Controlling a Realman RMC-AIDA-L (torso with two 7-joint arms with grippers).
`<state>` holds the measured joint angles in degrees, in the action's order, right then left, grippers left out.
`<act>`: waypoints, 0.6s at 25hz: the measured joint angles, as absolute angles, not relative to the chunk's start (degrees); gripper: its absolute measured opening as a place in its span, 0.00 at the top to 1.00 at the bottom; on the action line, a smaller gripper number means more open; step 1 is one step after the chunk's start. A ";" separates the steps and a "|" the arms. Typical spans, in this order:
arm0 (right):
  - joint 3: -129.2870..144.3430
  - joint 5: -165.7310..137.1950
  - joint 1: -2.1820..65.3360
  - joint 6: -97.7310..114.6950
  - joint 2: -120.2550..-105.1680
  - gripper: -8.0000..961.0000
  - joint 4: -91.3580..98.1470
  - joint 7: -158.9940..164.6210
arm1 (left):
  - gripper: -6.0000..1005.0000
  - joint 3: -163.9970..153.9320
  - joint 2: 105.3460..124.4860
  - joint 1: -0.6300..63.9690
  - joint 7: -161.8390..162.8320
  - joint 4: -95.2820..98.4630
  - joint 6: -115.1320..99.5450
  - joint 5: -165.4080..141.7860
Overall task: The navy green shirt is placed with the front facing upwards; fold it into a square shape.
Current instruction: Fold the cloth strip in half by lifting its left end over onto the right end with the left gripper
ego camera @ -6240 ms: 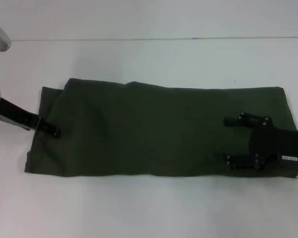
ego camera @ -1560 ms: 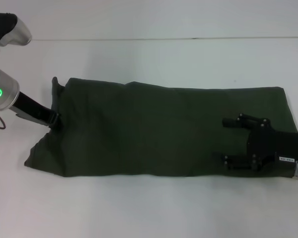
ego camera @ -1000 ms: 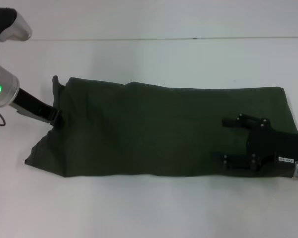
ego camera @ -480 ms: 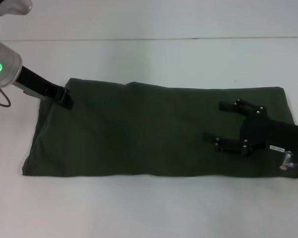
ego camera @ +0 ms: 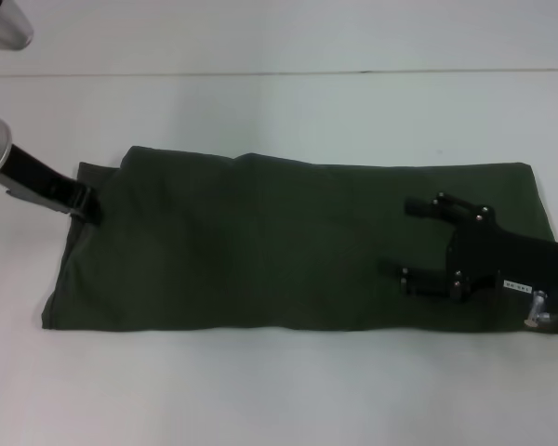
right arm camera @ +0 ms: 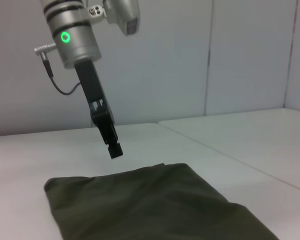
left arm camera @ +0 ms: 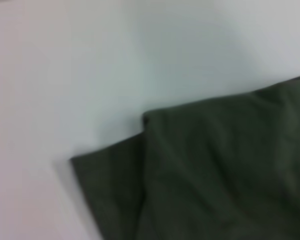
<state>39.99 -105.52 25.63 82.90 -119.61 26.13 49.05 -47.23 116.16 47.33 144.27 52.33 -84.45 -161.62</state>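
Across the middle of the head view, the shirt (ego camera: 288, 246) lies on the white counter (ego camera: 279, 390) as a long dark-green band folded lengthwise, running from the left side of the frame almost to the right edge. Its surface is plain; no lettering or collar shows. At the band's upper-left end, a lower layer of cloth sticks out a little beyond the layer on top, which the left wrist view (left arm camera: 215, 175) shows as a stepped corner against the counter.

The left gripper (ego camera: 88, 204) is at the left of the head view, its dark tip at the shirt's upper-left corner, with the silver arm reaching in from the frame's upper left. In the right wrist view this gripper (right arm camera: 115, 149) hangs above the far end of the shirt (right arm camera: 150, 205), clear of the cloth, and holds nothing; its fingers look drawn together, though it is hard to be sure.

The right gripper (ego camera: 411, 243) is at the right of the head view, over the shirt's right end. Its two black fingers (ego camera: 432, 206) point toward the frame's left and stand well apart, with only flat cloth showing between them. Whether it touches the shirt cannot be told.
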 joint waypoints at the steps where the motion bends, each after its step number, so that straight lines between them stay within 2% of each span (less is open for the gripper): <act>1: 40.24 -105.55 25.57 83.10 -119.58 0.04 26.31 49.23 | 0.88 -47.26 116.40 47.03 144.47 52.45 -83.88 -162.39; 4: 40.71 -105.56 25.32 83.52 -119.50 0.04 26.91 49.65 | 0.85 -48.02 116.97 45.89 144.94 52.65 -81.76 -163.59; 9: 40.99 -105.64 25.08 83.92 -119.44 0.03 27.25 49.72 | 0.62 -51.73 117.01 44.46 146.36 52.10 -78.88 -163.65; 15: 41.56 -105.78 25.05 84.61 -119.43 0.04 27.35 49.81 | 0.46 -55.03 116.68 44.28 148.00 50.39 -77.42 -163.68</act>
<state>41.56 -105.78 25.05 84.61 -119.43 27.35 49.81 -55.03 116.68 44.28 148.00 50.39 -77.42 -163.68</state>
